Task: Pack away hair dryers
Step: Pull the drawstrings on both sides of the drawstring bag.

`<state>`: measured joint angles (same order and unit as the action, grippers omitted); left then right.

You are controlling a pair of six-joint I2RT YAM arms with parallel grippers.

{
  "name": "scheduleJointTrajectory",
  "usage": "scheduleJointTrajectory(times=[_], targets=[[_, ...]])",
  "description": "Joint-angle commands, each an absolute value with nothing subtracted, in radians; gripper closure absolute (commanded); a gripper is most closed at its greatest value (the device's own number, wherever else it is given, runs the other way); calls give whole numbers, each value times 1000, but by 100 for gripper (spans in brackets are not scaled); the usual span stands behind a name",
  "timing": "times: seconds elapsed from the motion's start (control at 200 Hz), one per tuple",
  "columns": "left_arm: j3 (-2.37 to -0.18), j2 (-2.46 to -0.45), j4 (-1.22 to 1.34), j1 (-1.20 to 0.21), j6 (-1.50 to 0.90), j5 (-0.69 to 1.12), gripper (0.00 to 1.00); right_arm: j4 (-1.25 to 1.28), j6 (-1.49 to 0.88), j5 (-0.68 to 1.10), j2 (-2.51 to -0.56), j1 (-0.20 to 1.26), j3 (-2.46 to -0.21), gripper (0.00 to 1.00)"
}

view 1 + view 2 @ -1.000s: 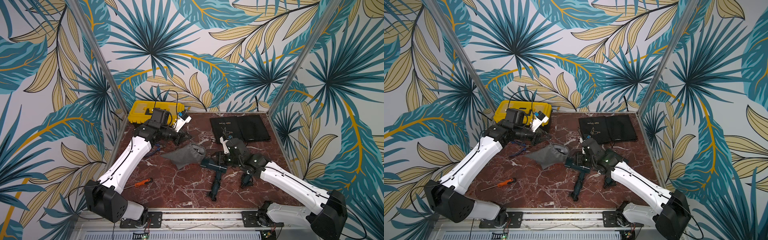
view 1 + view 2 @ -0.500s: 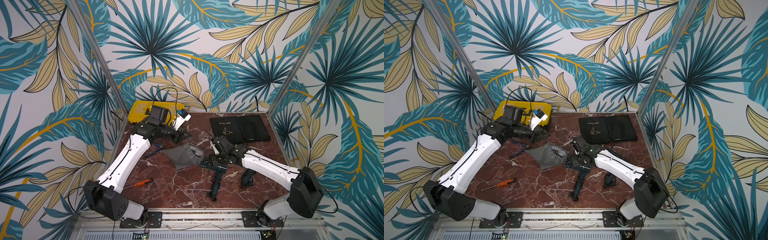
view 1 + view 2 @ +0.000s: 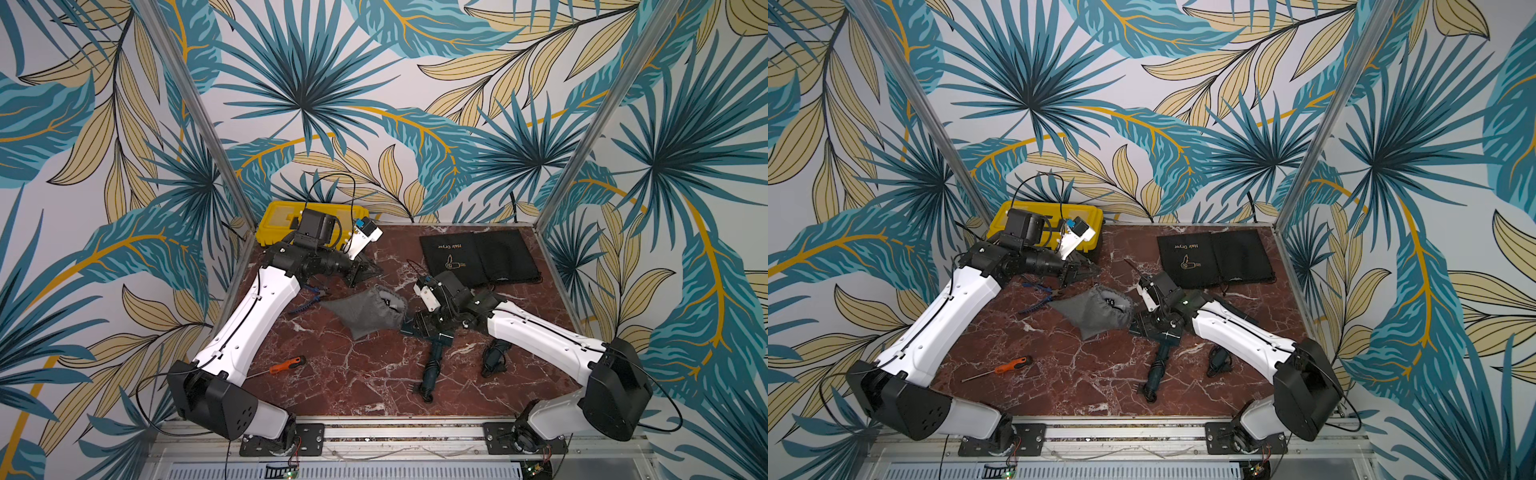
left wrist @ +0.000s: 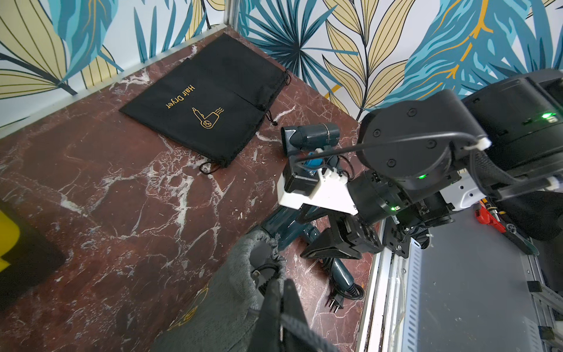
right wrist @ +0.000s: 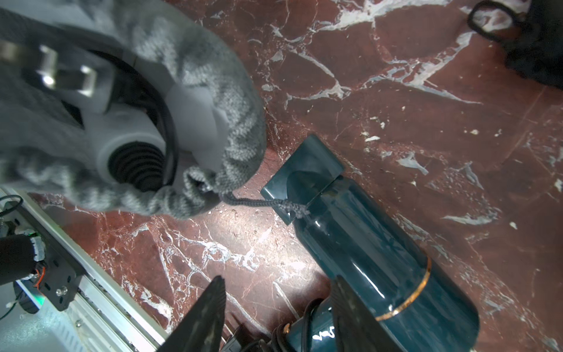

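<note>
The dark teal hair dryer [image 5: 365, 243] lies flat on the marble table [image 3: 353, 386], right under my right pincer [image 5: 278, 279]. My jaws stand apart, astride the spot where its cord-wrapped handle meets the barrel. One finger is over the barrel, and bare marble shows inside the other. Its flat nozzle points at the grey pouch [image 5: 213, 76], just short of the mouth, and the pouch's drawstring [image 5: 265, 202] drapes onto the nozzle. Inside that mouth sits the white hair dryer [image 5: 122, 128], plug prongs showing. My left pincer [image 4: 281, 285] is closed on nothing, held in the air well above the pouch. Farther off, a second dark teal hair dryer [image 3: 494, 361] lies half under my right forearm [image 3: 540, 336]. Two flat black pouches [image 3: 478, 257] rest near the back wall.
</note>
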<state>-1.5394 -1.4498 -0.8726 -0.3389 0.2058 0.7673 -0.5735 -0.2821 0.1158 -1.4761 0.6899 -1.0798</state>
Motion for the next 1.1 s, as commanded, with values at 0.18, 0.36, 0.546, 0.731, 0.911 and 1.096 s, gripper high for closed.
scheduleJointTrajectory(times=[0.18,0.36,0.546,0.731,0.911,1.096], targets=[[-1605,-1460,-874,-334,224,822,100,-591,-208,129,-1564,704,-1155,43],[-1606,-1462,-874,-334,224,824,100,-596,-192,140,-1592,709,-1175,43],[-1618,-1463,-881,-333,225,825,100,-569,-193,139,-1615,718,-1162,44],[-1635,-1466,-901,-333,231,851,100,-544,-183,121,-1631,720,-1160,49],[-1645,-1468,-922,-334,241,869,100,-528,-170,98,-1621,720,-1166,51],[-1643,-1468,-931,-334,247,868,100,-519,-168,83,-1604,722,-1165,48]])
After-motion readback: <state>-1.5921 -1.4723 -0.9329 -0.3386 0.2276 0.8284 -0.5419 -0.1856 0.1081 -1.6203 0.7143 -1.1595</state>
